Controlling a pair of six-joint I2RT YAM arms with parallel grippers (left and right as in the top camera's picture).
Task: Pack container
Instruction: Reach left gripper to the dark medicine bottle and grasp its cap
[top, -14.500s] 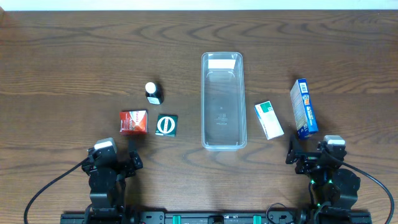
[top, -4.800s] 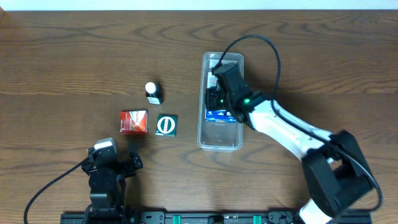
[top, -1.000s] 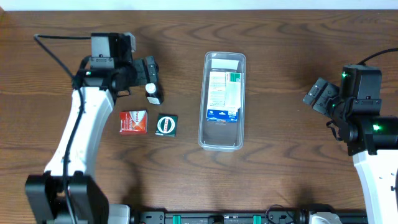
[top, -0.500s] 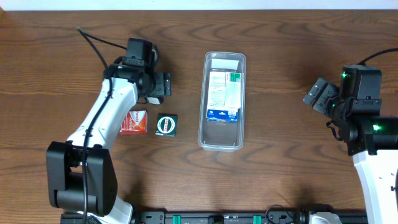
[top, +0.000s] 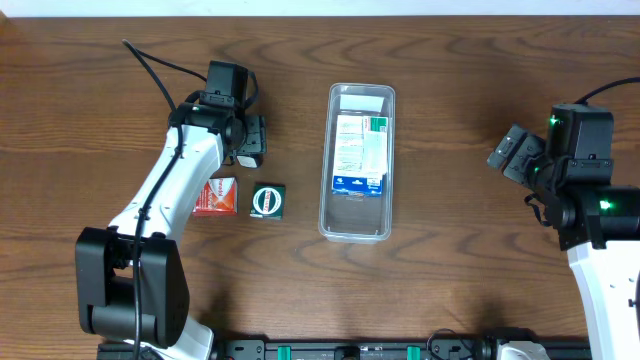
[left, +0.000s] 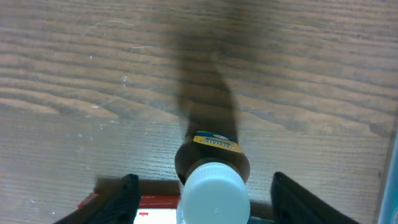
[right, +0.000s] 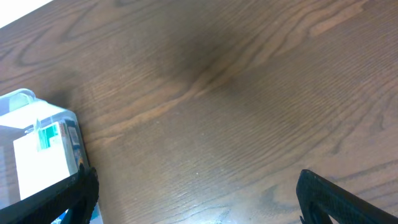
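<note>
The container (top: 352, 218) is a long clear tub at the table's middle, with a white-and-green box and a blue box (top: 360, 153) lying flat inside. A small dark bottle with a white cap (left: 214, 190) stands upright left of the tub. My left gripper (top: 252, 140) hangs over it, fingers (left: 127, 193) on either side of the cap with a gap at each side, so it is open. My right gripper (top: 510, 158) is open above bare wood, right of the tub, holding nothing.
A red box (top: 214, 196) and a dark green box with a white ring (top: 268, 201) lie just in front of the bottle. The red box (left: 155, 208) shows under the left fingers. The tub's corner (right: 25, 102) shows at the left of the right wrist view.
My left gripper moved right and forward over the bottle, and its fingers have drawn in around the cap. The right arm has moved up and sideways.
</note>
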